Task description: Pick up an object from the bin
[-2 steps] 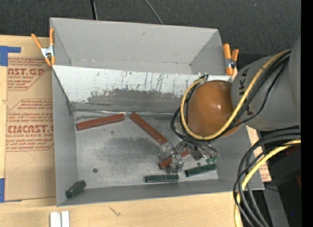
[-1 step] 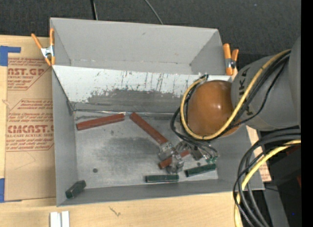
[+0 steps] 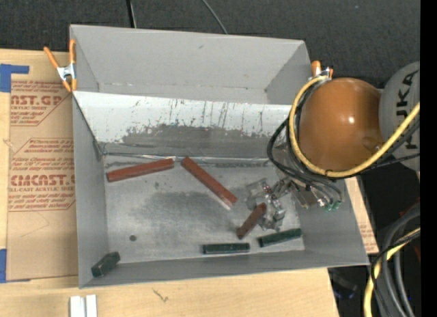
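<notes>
My gripper (image 3: 272, 203) reaches down at the bin's right side, under the orange cover on the wrist. A short dark brown stick (image 3: 250, 221) lies tilted just at its lower left, touching or nearly touching it. A dark green bar (image 3: 279, 238) lies right below the gripper, near the front wall. A long red-brown stick (image 3: 209, 181) lies diagonally to the gripper's left, its near end close to the gripper.
A second dark green bar (image 3: 225, 248) lies along the front wall. Another red-brown stick (image 3: 140, 170) rests at the back left of the floor. A small dark green block (image 3: 106, 263) sits in the front left corner.
</notes>
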Available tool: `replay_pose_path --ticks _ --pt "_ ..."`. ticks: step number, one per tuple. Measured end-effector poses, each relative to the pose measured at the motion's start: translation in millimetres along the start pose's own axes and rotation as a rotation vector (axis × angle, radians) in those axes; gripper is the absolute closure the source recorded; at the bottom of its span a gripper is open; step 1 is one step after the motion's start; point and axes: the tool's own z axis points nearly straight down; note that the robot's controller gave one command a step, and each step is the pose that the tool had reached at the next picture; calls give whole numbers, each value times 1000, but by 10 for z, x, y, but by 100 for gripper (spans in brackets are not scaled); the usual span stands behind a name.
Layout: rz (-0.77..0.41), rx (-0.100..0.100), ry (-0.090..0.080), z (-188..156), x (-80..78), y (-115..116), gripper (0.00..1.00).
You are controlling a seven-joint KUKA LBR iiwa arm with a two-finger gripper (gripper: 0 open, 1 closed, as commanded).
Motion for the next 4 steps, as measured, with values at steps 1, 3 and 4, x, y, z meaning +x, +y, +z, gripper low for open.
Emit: replay_pose_path --ticks 1,3,4 --pt "0 0 0 0 0 0 100" --pt "-120 -6 11 390 -142 124 100" --pt "-117 1 -1 15 -116 63 100"
